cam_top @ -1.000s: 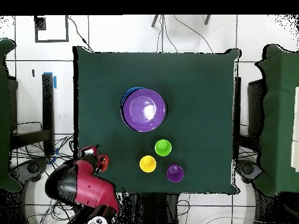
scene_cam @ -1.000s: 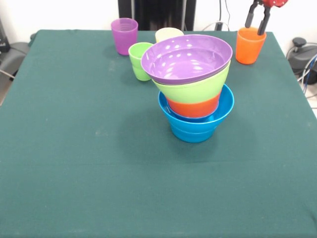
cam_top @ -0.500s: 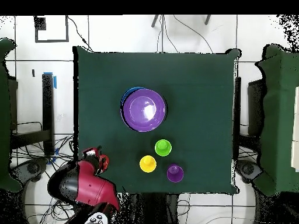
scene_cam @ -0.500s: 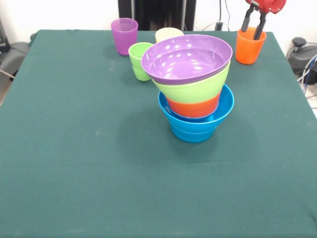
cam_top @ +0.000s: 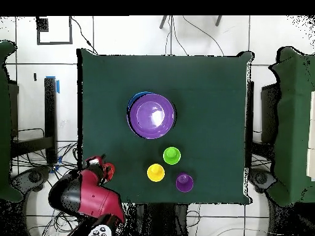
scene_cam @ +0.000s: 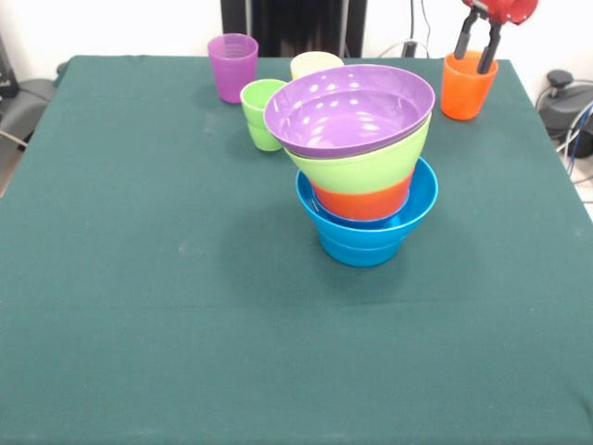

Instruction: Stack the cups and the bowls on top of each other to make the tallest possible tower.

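Observation:
The tower (scene_cam: pixel 359 167) stands mid-table: a blue bowl (scene_cam: pixel 366 239) at the bottom, then an orange bowl (scene_cam: pixel 361 200), a lime green bowl (scene_cam: pixel 372 165) and a large purple bowl (scene_cam: pixel 352 107) on top, tilted a little. In the overhead view the tower (cam_top: pixel 151 115) shows its purple top and a thin edge of the blue bowl. An orange cup (scene_cam: pixel 468 91) sits at the far right corner. My gripper (scene_cam: pixel 472 59) hangs open at its mouth, fingertips around rim height. Purple cup (scene_cam: pixel 233 67), green cup (scene_cam: pixel 259 115) and yellow cup (scene_cam: pixel 313 63) stand upright behind the tower.
The green table (scene_cam: pixel 139 278) ends just right of the orange cup. In the overhead view my red arm (cam_top: pixel 86 193) covers the orange cup at the table's corner. Cables lie on the floor around the table.
My gripper came down from above the orange cup to its mouth, and its fingers stayed wide open. The tower and the other cups did not move.

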